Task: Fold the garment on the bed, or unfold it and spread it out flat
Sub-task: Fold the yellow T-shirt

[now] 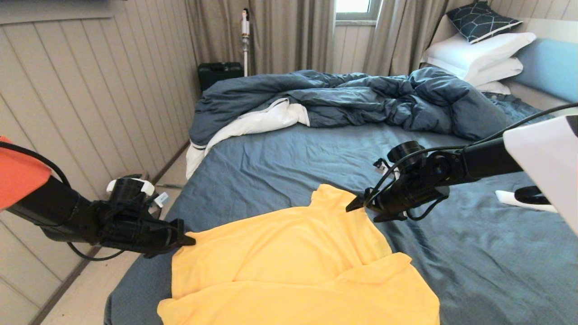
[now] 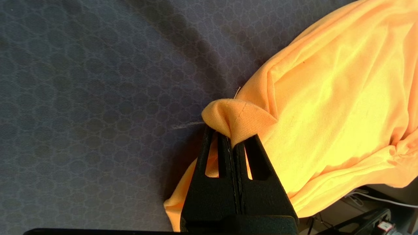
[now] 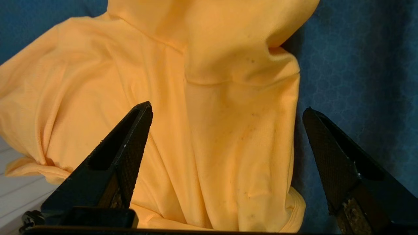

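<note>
The yellow-orange garment [image 1: 293,266] lies rumpled and partly folded over on the near part of the bed [image 1: 280,167]. My left gripper [image 1: 187,241] is at the shirt's left corner. In the left wrist view that gripper [image 2: 232,137] is shut on a small bunch of the fabric [image 2: 236,119], which sticks out past the tips. My right gripper [image 1: 361,207] hovers over the shirt's far right edge. In the right wrist view this gripper [image 3: 226,112] is open, its fingers [image 3: 137,130] wide apart above the garment [image 3: 209,130], holding nothing.
A crumpled dark blue duvet [image 1: 352,97] with white lining lies across the far half of the bed. White pillows [image 1: 478,54] and the light blue headboard [image 1: 548,67] are at the far right. The bed's left edge drops to the floor [image 1: 90,289] by a panelled wall.
</note>
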{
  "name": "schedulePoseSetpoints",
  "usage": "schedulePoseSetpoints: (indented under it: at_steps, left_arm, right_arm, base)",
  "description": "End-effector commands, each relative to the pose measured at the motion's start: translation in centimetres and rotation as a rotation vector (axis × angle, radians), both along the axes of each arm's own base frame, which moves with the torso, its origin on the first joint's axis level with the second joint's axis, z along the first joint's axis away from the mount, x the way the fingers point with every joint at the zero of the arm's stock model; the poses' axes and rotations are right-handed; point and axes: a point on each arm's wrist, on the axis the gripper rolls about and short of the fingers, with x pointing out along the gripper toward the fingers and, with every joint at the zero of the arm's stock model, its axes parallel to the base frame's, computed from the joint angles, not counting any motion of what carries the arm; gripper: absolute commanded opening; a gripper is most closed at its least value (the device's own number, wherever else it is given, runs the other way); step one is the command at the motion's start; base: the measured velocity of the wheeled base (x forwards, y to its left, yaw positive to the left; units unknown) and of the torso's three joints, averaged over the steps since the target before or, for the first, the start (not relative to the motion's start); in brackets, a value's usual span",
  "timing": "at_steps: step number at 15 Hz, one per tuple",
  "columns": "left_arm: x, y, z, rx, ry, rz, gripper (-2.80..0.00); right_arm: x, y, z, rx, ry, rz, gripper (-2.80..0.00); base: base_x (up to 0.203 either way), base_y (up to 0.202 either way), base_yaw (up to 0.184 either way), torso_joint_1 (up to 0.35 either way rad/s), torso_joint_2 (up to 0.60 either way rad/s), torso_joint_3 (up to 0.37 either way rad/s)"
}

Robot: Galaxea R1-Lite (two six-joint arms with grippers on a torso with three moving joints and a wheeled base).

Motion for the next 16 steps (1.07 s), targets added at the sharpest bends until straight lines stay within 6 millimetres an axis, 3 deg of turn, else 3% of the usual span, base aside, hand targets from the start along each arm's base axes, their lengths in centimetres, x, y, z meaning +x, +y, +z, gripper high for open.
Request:
schedulePoseSetpoints:
  at_steps: [1, 7, 16]
  left_arm:
    - [0.1, 0.0, 0.0, -0.003, -0.002, 0.0, -2.8]
    - [0.0, 0.0, 0.2, -0.003, -0.014, 0.001, -2.8]
    - [-0.2, 0.0, -0.1, -0.005, -0.04, 0.002, -2.8]
  right_arm:
    - [0.5, 0.3, -0.4, 0.004, 0.005, -0.001, 0.0]
    - [1.0, 1.0, -1.2, 0.01, 0.014, 0.0, 0.0]
    - [1.4, 0.6, 0.3, 0.001, -0.043, -0.022, 0.0]
  base:
    - [0.0, 0.0, 0.0, 0.0, 0.0, 0.0]
    - [0.0, 0.0, 0.0, 0.0, 0.0, 0.0]
    - [0.0, 0.0, 0.0, 0.0, 0.0, 0.0]
